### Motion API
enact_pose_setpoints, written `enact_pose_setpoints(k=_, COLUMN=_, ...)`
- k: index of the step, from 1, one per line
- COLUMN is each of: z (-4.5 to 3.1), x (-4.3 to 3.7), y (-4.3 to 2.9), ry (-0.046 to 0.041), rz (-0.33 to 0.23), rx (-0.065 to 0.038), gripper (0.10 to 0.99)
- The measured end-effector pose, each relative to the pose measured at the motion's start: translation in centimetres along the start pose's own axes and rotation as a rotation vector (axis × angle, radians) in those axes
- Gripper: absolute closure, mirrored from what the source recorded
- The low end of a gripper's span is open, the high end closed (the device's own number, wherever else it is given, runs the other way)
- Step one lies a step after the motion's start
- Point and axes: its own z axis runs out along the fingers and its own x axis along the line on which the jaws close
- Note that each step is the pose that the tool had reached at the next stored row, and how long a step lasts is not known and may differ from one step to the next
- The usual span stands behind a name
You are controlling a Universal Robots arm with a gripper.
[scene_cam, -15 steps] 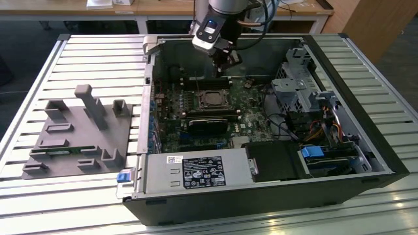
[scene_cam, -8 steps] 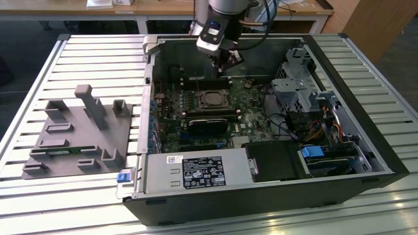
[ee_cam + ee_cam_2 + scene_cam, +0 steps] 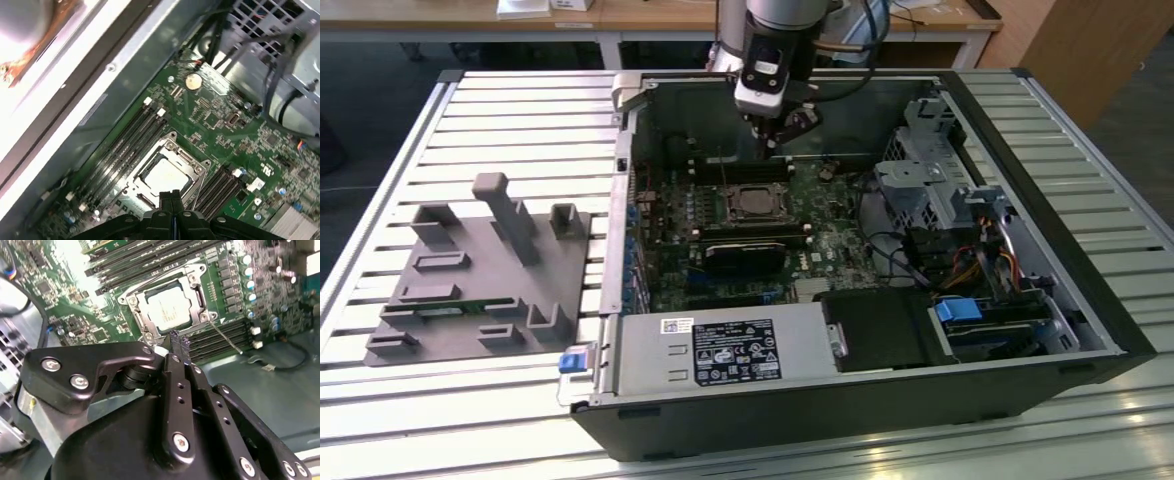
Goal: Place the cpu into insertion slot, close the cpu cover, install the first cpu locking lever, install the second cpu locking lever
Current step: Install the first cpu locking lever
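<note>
The cpu (image 3: 166, 308), a pale silver square, sits in the insertion slot (image 3: 754, 204) on the green board inside the open computer case. The cpu cover (image 3: 195, 286), a dull metal frame with a square window, lies flat around the chip. A thin wire lever (image 3: 226, 339) angles out from one socket corner, and another runs along the frame's side (image 3: 150, 283). My gripper (image 3: 179, 342) hangs just above the socket's edge with its black fingers pressed together and nothing between them. In the first wrist view the gripper (image 3: 170, 195) hovers over the cpu (image 3: 165, 175). In the exterior view the gripper (image 3: 781, 138) is behind the socket.
A white-labelled power supply box (image 3: 720, 352) fills the case's near side. A drive cage (image 3: 941, 185) and cables (image 3: 974, 265) crowd the exterior view's right. A black module (image 3: 747, 252) lies in front of the socket. A grey fixture rack (image 3: 480, 270) stands on the slatted table (image 3: 480, 110).
</note>
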Motion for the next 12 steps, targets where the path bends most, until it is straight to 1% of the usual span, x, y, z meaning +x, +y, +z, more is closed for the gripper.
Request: enact_pose_setpoints(k=12, z=0.1, x=0.0, y=0.0, ry=-0.0008, rz=-0.218, rx=0.004, gripper=0.969)
